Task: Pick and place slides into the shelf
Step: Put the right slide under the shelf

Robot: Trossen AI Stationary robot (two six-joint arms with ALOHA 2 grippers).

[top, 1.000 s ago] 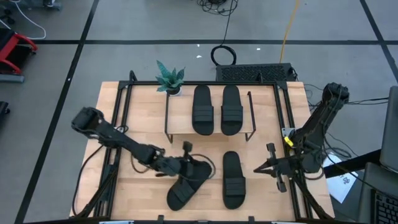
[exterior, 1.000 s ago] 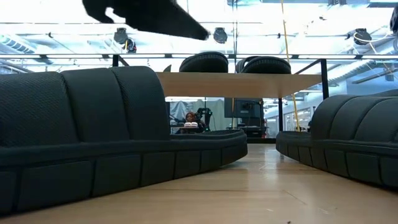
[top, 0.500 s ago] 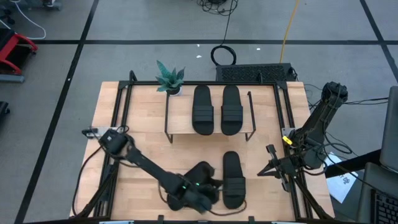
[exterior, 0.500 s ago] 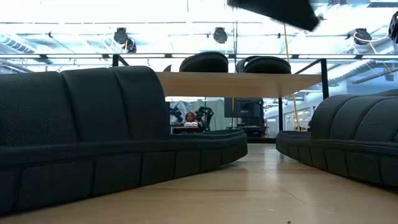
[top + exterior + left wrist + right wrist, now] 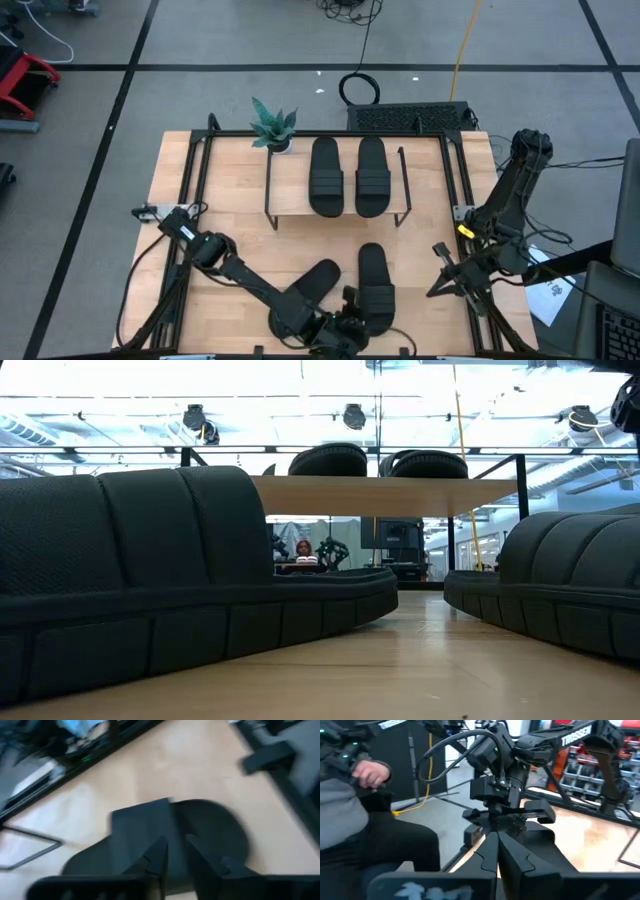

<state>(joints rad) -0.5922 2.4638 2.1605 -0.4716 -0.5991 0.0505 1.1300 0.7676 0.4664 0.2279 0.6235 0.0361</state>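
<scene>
While two slides (image 5: 312,177) (image 5: 371,177) sit atop the shelf (image 5: 290,202), the left gripper (image 5: 348,322), fingers nearly closed, hovers over the remaining slides (image 5: 305,297) (image 5: 376,287) in front of it; right gripper (image 5: 447,275), fingers together, waits to the shelf's front right

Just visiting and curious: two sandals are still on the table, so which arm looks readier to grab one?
Left. The left gripper hangs right by the two loose slides at the table's front, while the right gripper waits off near the right edge.
</scene>
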